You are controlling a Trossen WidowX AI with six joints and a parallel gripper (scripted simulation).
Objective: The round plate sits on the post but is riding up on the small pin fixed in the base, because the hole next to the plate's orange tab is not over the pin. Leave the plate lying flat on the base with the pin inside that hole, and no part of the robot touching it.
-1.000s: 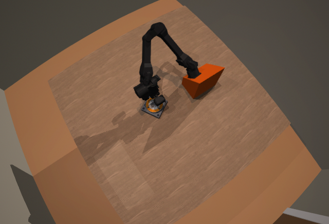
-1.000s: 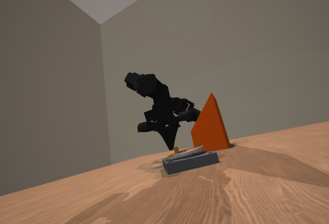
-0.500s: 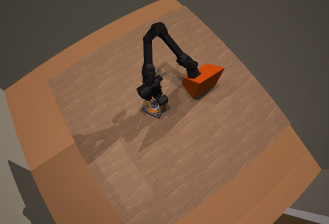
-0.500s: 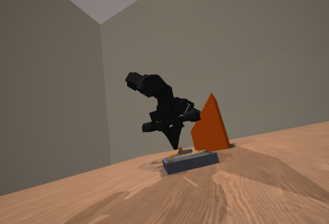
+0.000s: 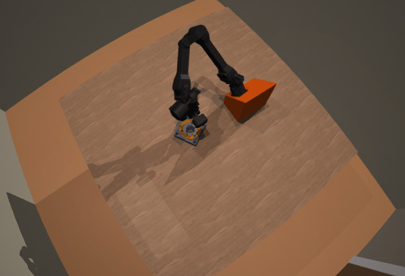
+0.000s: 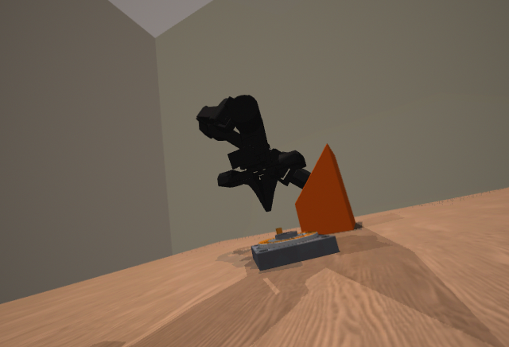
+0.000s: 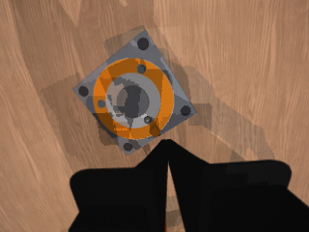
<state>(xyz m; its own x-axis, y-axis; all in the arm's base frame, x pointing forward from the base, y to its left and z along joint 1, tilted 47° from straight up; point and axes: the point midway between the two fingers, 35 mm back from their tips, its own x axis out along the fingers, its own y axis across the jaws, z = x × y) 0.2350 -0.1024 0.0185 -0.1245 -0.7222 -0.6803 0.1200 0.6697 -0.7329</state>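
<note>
Plate [image 7: 133, 99] below closed claw [image 7: 167, 145], apart.

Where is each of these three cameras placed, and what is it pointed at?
Top: high above, looking down at the table; shows the whole arm, its orange mount and the round plate.
Exterior: low near the table surface, looking sideways; shows the shut gripper raised clear of the plate on its grey base.
Wrist: on the arm, looking straight down; shows the gripper's fingers.
All three share the plate.
</note>
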